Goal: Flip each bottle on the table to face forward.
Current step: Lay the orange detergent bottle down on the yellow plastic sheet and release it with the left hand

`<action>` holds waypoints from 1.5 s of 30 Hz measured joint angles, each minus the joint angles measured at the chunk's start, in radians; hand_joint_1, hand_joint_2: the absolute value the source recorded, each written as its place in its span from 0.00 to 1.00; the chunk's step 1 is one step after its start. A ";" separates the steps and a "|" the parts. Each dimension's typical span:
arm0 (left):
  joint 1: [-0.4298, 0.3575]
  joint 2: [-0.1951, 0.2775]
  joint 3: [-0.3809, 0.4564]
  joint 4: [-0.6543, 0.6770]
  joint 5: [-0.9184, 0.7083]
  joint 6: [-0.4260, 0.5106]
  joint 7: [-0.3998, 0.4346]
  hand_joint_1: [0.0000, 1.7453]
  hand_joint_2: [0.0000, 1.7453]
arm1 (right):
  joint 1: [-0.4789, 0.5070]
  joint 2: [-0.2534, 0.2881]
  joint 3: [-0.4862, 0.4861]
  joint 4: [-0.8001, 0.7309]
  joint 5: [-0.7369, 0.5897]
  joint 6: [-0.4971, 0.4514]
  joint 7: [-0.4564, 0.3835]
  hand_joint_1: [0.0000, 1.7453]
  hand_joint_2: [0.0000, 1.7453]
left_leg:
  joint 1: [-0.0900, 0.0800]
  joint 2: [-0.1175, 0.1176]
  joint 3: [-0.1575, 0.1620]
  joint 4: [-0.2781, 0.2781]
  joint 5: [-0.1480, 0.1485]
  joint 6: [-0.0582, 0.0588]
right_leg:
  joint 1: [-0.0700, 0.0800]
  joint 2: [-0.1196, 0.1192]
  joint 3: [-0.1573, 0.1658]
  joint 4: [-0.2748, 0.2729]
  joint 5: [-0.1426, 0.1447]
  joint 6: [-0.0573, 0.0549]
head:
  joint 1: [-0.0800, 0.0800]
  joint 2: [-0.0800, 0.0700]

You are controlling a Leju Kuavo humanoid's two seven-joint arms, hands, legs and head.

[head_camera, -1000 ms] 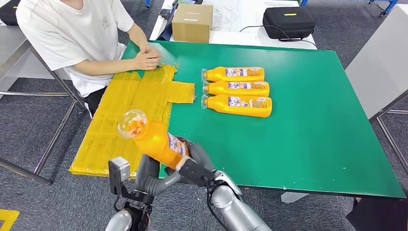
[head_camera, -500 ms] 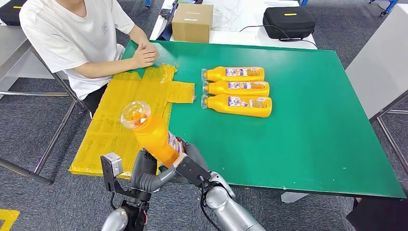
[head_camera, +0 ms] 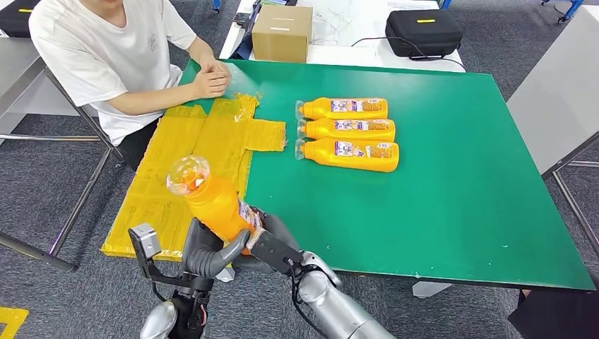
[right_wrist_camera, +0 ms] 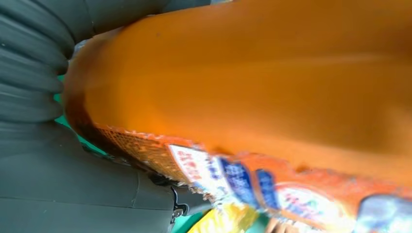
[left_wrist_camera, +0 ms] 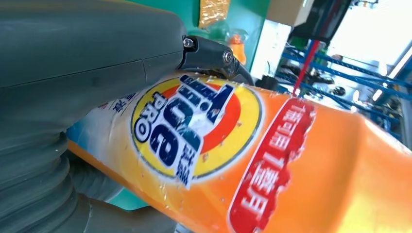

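An orange detergent bottle [head_camera: 215, 205] with a clear cap is held tilted above the near left corner of the green table [head_camera: 459, 212], cap pointing up and away from me. My left hand [head_camera: 205, 248] grips its lower body, and my right hand [head_camera: 272, 240] is opening around it from the other side. The left wrist view shows the bottle's front label [left_wrist_camera: 194, 131] beside the left hand's thumb [left_wrist_camera: 87, 43]. The right wrist view shows the plain orange side and the back label [right_wrist_camera: 252, 184]. Three more orange bottles [head_camera: 350, 133] lie side by side mid-table, caps to the left.
A seated person in a white shirt [head_camera: 106, 49] rests clasped hands [head_camera: 212, 79] on the table's far left corner. A yellow taped sheet [head_camera: 191, 162] covers the table's left part. A cardboard box [head_camera: 282, 32] and a black case [head_camera: 424, 32] sit on the white table behind.
The bottle has stayed about where it was; my left hand has closed on it and my right hand is opening. The bottle has kept about the same tilt, with its label still partly visible in the head view.
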 joint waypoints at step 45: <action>-0.073 0.034 0.132 -0.053 -0.557 0.427 -0.096 1.00 1.00 | 0.240 -0.017 -0.147 -0.314 -0.097 -0.536 -0.133 0.00 0.00 | 0.000 0.000 -0.001 0.000 0.000 0.000 | 0.000 0.000 0.000 0.000 0.000 0.000 | 0.000 0.000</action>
